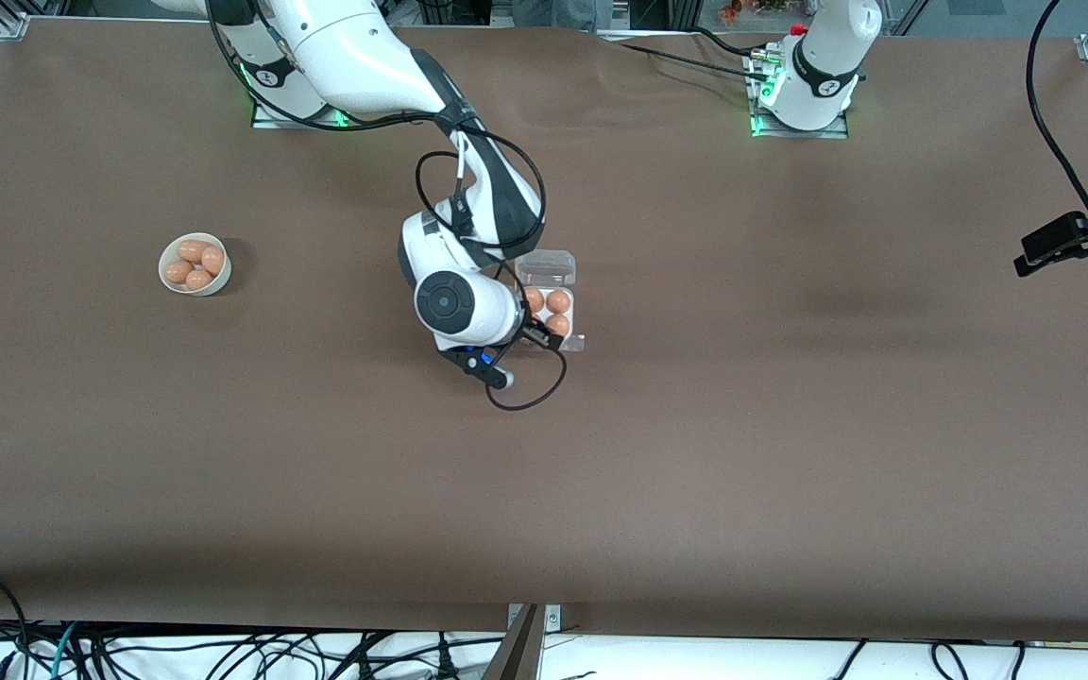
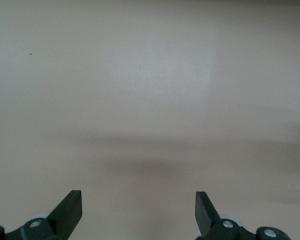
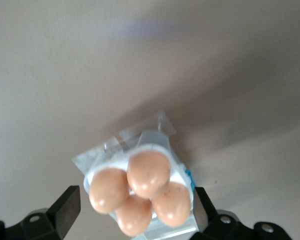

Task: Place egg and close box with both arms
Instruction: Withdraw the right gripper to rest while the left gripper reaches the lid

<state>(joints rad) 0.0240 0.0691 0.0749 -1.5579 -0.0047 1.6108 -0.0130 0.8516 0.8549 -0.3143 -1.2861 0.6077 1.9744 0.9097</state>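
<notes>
The box [image 1: 545, 313] sits mid-table, its clear lid [image 1: 547, 267] open and lying flat on the side toward the arm bases. Three brown eggs [image 1: 558, 301] show in it; the fourth cell is hidden under my right gripper [image 1: 531, 332]. In the right wrist view all four cells hold eggs [image 3: 148, 172] in the white tray [image 3: 96, 170]. My right gripper [image 3: 135, 207] is open just above the box, one finger on either side of the tray, touching nothing. My left gripper [image 2: 139, 207] is open and empty over bare table.
A round white bowl [image 1: 220, 277] with several brown eggs stands toward the right arm's end of the table. A black piece [image 1: 1078, 238] juts in at the left arm's end. Cables lie along the table's near edge.
</notes>
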